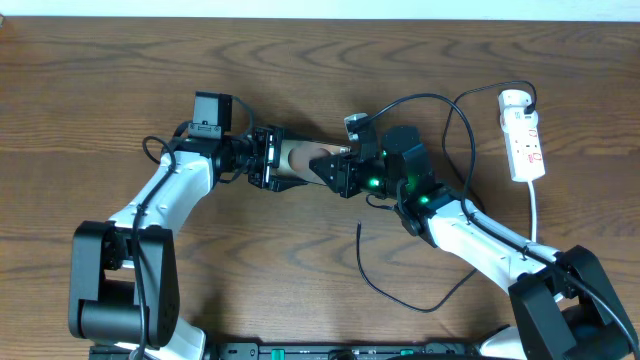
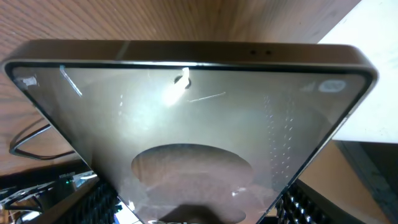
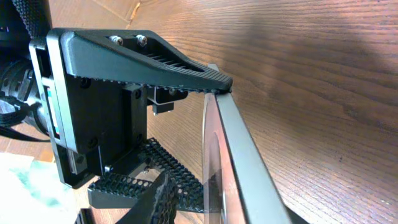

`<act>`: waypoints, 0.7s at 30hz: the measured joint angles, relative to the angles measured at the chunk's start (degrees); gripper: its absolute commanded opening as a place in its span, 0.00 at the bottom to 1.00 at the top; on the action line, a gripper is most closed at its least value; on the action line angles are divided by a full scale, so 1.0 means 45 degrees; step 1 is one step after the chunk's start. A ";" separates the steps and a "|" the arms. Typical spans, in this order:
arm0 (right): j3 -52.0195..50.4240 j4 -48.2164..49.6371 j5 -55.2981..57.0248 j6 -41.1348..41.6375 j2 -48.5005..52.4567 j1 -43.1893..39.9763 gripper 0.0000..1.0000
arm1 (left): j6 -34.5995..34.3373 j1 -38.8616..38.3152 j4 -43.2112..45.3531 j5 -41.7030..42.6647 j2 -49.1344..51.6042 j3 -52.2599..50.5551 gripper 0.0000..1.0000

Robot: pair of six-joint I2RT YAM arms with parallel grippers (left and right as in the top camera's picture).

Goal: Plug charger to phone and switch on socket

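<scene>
The phone [image 1: 300, 158] is a brown slab held off the table at mid-table. My left gripper [image 1: 268, 160] is shut on its left end. In the left wrist view the phone [image 2: 186, 112] fills the frame between the fingers [image 2: 193, 214]. My right gripper [image 1: 343, 175] is at the phone's right end. In the right wrist view the phone [image 3: 239, 143] shows edge-on, with my right fingers [image 3: 230, 214] straddling it and a small gap on one side. The charger [image 1: 395, 295] lies loose on the table, its tip [image 1: 360, 228] free. The socket [image 1: 523, 135] lies at the far right.
The left gripper's black jaw [image 3: 124, 56] presses on the phone's top edge in the right wrist view. The socket's white cord [image 1: 535, 215] runs toward the front. The charger loops across the table in front of the right arm.
</scene>
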 measured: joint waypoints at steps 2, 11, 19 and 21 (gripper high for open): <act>0.0000 0.0000 0.0015 0.0010 0.0000 0.0000 0.24 | 0.0000 0.0000 0.0005 0.0005 0.0000 0.0000 0.07; 0.0000 -0.0010 0.0092 -0.0005 0.0000 0.0000 0.17 | 0.0000 0.0000 0.0005 0.0010 -0.0005 0.0000 0.07; 0.0000 -0.0044 0.0287 0.0049 0.0005 0.0000 0.06 | 0.0005 0.0000 0.0024 0.0019 0.0000 0.0000 0.07; 0.0000 -0.0058 0.0350 0.0248 0.0005 -0.0005 0.02 | 0.0019 0.0000 0.0078 0.0019 0.0000 0.0000 0.07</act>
